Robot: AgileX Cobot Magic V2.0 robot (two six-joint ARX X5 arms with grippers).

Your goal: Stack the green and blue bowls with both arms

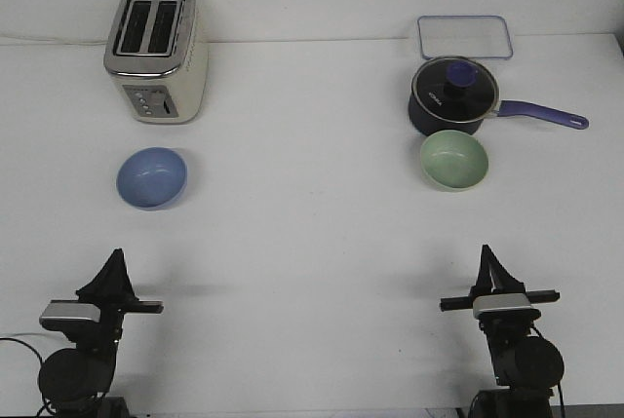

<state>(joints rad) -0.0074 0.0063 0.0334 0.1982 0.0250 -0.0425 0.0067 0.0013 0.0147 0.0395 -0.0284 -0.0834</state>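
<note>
The periwinkle blue bowl point(151, 177) sits upright on the white table at the left, in front of the toaster. The pale mint green bowl point(453, 160) sits upright at the right, just in front of the saucepan and close to it. My left gripper point(115, 260) is near the front edge, well short of the blue bowl, its fingers drawn together to a point and empty. My right gripper point(486, 255) is near the front edge, well short of the green bowl, fingers also together and empty.
A cream and silver toaster point(156, 53) stands at the back left. A dark navy saucepan point(453, 96) with a glass lid and a long handle pointing right stands at the back right. A clear rectangular lid or tray point(465, 36) lies behind it.
</note>
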